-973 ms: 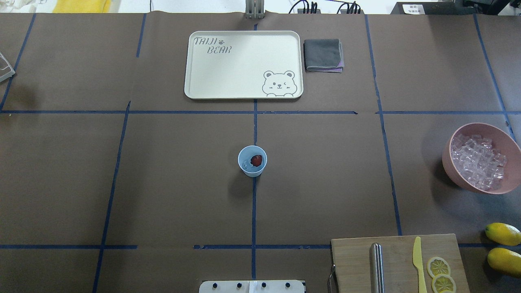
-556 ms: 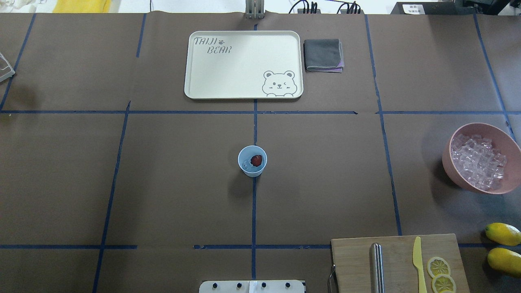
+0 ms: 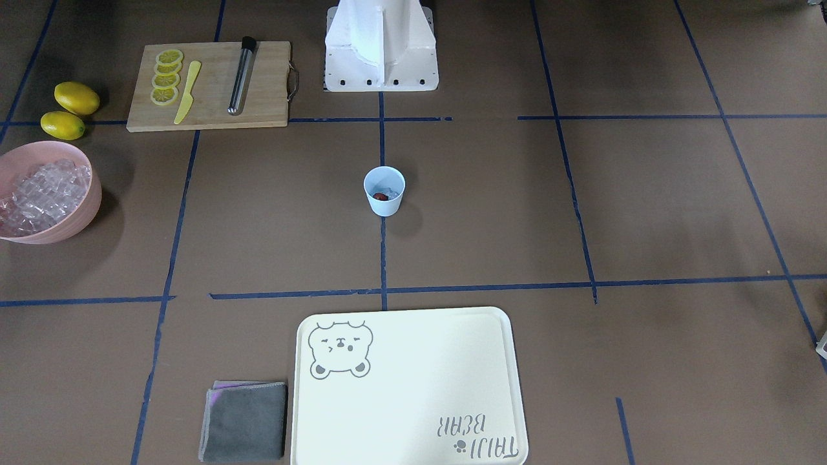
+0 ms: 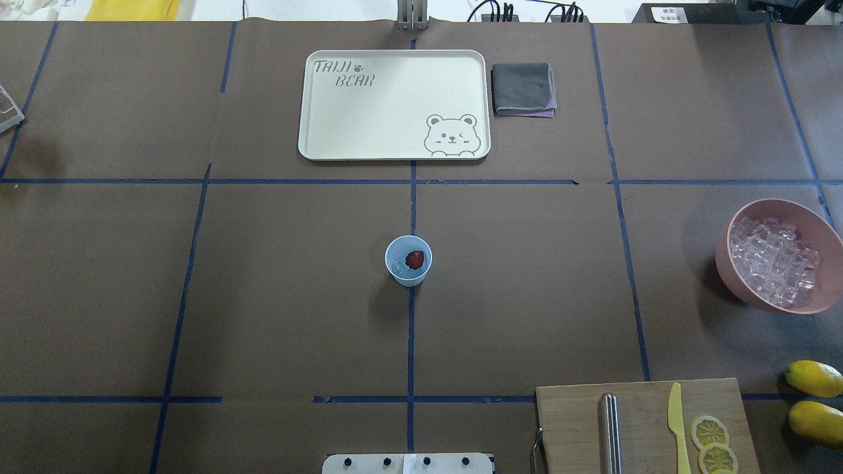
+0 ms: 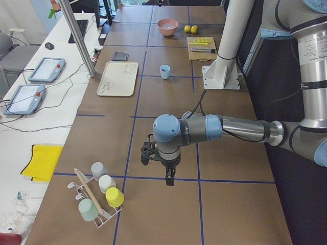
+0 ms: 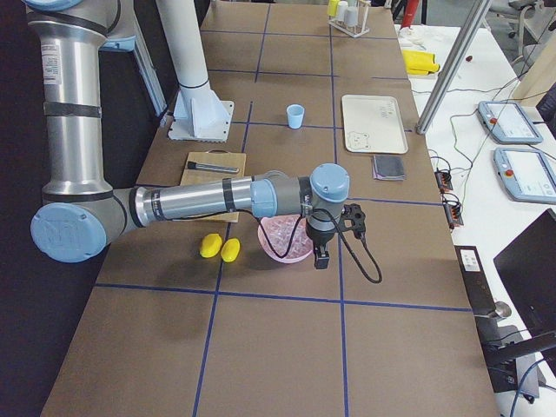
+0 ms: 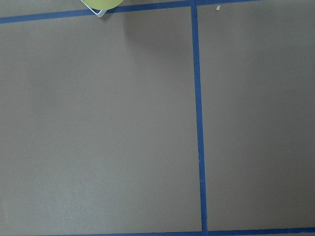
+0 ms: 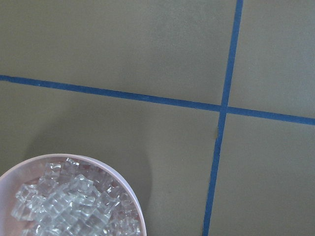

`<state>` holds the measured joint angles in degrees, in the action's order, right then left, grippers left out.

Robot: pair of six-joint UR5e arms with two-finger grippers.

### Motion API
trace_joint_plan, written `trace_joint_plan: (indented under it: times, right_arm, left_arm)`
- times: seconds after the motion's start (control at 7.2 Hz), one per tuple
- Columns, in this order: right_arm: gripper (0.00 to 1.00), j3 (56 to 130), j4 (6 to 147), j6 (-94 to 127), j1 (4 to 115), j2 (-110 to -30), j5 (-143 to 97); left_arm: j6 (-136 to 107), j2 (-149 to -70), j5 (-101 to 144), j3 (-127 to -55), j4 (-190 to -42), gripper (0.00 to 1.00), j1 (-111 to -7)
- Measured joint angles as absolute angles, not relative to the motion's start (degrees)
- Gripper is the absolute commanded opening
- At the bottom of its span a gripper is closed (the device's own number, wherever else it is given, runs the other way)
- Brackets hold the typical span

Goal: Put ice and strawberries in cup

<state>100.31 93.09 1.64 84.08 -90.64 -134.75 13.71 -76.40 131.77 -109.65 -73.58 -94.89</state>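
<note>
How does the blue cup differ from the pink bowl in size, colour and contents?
The cup is small and pale blue; the bowl is much larger, wide and pink. The cup holds one strawberry with a little ice; the bowl is heaped with ice cubes alone. The cup stands mid-scene; the bowl sits far on the robot's right, near the lemons. Both stand upright with open tops.
</note>
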Motion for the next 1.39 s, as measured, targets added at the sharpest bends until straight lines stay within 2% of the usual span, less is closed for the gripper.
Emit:
trace_joint_plan:
  times: [0.83,1.39]
  right_arm:
    - [1.00,97.5,93.5,0.7,87.0,-90.3,-134.6]
    - [1.00,98.0,93.3,-3.1,87.2,-93.0,-134.9]
  left_arm:
    - [13.5,-75.3,132.1,-109.4,-71.8,1.00,-94.8]
    - [13.2,-76.5,132.7,-109.2,-72.5,1.00,-94.8]
